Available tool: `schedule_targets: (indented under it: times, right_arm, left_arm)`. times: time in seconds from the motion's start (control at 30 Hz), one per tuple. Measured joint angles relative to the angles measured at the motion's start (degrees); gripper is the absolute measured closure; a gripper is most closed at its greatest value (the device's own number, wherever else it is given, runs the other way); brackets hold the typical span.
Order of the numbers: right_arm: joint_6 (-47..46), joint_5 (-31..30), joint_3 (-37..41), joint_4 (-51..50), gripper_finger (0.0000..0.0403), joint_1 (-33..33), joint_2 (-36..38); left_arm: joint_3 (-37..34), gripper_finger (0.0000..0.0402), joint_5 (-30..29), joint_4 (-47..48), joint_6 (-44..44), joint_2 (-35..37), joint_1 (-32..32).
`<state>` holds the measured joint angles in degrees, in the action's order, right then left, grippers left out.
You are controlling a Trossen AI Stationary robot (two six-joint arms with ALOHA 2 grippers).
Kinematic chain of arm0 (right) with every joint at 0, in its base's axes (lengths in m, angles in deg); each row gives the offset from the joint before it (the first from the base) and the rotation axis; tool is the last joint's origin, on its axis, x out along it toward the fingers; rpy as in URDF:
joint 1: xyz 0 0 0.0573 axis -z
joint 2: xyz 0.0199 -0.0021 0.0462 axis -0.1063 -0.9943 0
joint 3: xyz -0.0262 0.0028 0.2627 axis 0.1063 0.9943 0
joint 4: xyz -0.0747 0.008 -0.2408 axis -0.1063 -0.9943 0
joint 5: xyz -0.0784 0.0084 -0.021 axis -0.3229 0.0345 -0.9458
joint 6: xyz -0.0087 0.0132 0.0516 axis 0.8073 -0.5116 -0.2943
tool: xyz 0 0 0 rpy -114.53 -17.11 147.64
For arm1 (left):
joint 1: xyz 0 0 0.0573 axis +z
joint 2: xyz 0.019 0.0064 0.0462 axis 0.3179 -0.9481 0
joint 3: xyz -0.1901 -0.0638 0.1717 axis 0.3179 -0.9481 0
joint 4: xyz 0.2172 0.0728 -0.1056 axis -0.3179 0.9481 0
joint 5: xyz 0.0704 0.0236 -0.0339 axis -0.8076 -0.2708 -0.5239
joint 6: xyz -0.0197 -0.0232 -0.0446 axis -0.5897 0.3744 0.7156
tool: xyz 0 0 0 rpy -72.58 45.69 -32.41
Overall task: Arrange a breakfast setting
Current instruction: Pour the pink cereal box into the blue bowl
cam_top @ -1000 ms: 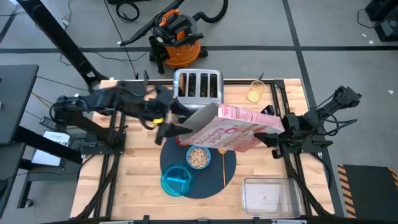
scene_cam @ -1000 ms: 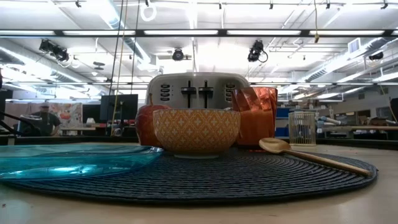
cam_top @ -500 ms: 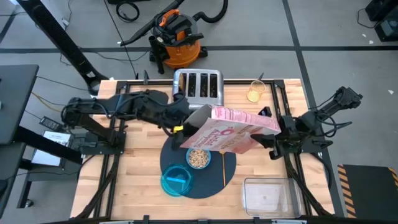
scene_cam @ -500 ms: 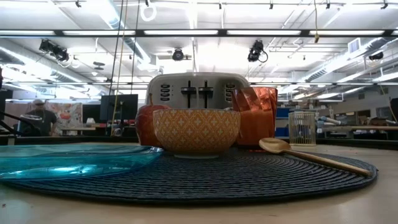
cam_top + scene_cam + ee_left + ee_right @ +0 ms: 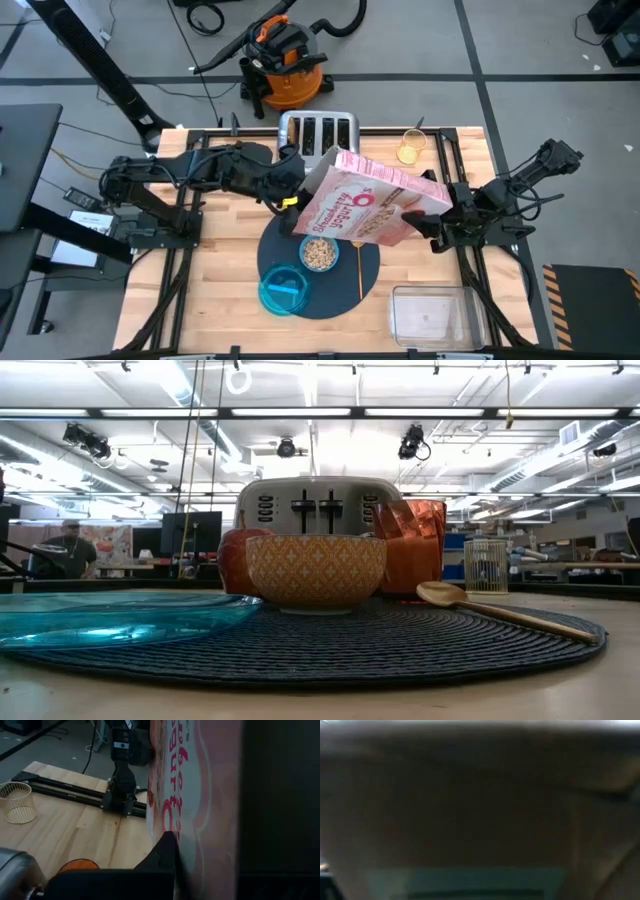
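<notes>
A pink-and-white cereal box (image 5: 368,207) hangs tilted over the far part of the round dark mat (image 5: 340,295), between my two arms. My left gripper (image 5: 298,205) is shut on its left end. My right gripper (image 5: 432,222) is at the box's right end. On the mat stand a patterned bowl of cereal (image 5: 319,252), a blue plate (image 5: 283,290) and a gold spoon (image 5: 360,268). The low view shows a red apple (image 5: 236,560) and a copper cup (image 5: 412,548) behind the bowl (image 5: 316,570). My left gripper pinches a wall of the cereal box at its left end (image 5: 192,850) between its two fingers; one finger (image 5: 162,862) lies against the printed face. It comes nearly level from the table's left. The box is lifted clear of the mat, tilted, printed face up.
The steel toaster (image 5: 319,138) stands at the far edge behind the box. A gold wire basket (image 5: 411,147) is at the far right, a clear tub (image 5: 435,315) at the near right. Bare wood (image 5: 225,250) lies left of the mat.
My left gripper has gone toward the table's right edge and a little down, up to the box's left end, and has taken hold of it. The box has then tipped, so its printed face shows more from above.
</notes>
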<state>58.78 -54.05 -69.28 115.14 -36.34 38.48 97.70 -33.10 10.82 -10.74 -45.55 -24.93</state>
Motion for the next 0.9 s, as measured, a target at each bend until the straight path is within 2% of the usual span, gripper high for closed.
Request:
schedule_targets:
  times: [0.2, 0.37, 0.67, 0.9]
  right_arm:
    - [1.6, -1.6, 0.0, -0.1, 0.0098, 0.0, 0.0]
    - [2.0, -3.0, 0.0, -0.4, 0.0065, 0.0, 0.0]
    - [3.1, -5.9, -0.1, -1.6, 0.0052, -0.1, 0.7]
    - [2.7, -7.1, -0.1, -3.9, 0.0052, -0.3, 1.7]
  left_arm:
    - [-0.1, 0.0400, 0.0, 2.7, 0.0, 1.3, 1.0]
    - [-0.1, 0.0400, 0.0, 4.9, -0.1, 3.5, 1.5]
    - [0.0, 0.0401, 0.2, 16.9, 3.6, 8.9, 1.5]
    - [0.0, 0.0401, 0.0, 32.5, 13.7, 14.9, 1.5]
